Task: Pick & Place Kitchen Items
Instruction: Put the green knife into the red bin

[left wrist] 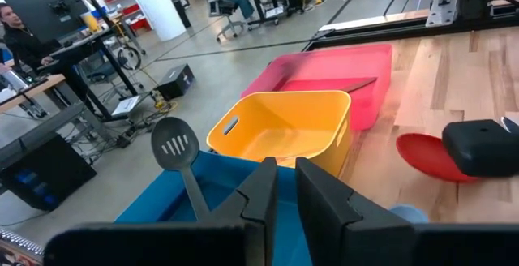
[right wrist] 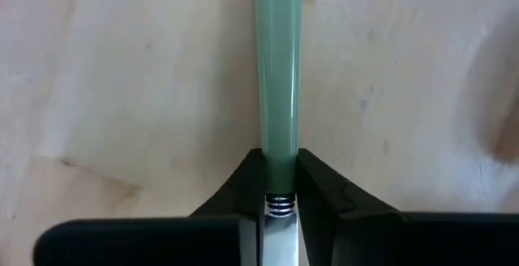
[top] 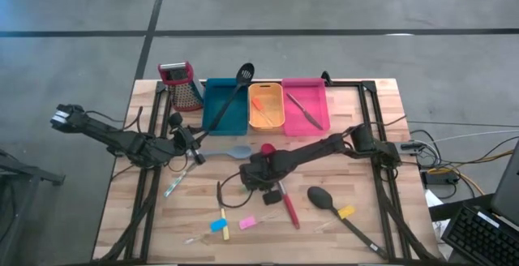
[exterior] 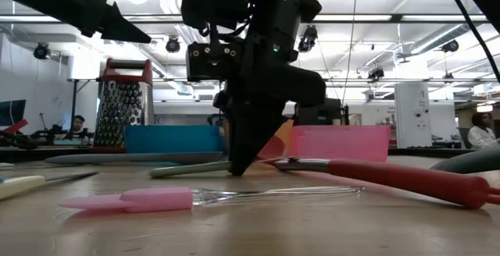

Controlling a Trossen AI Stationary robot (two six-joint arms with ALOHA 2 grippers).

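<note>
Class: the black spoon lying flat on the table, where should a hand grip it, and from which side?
Probably take the black spoon by its slim handle, past the yellow piece, from straight above, closing across it. It lies flat, and the bowl looks too wide.

The right arm stretches from three o'clock toward the table's middle, its tool (top: 248, 180) pointing straight down, fingers (right wrist: 243, 181) pressed close together. The left arm reaches in from nine o'clock, its tool (top: 197, 154) held level, fingers (left wrist: 263, 189) nearly together.
</note>
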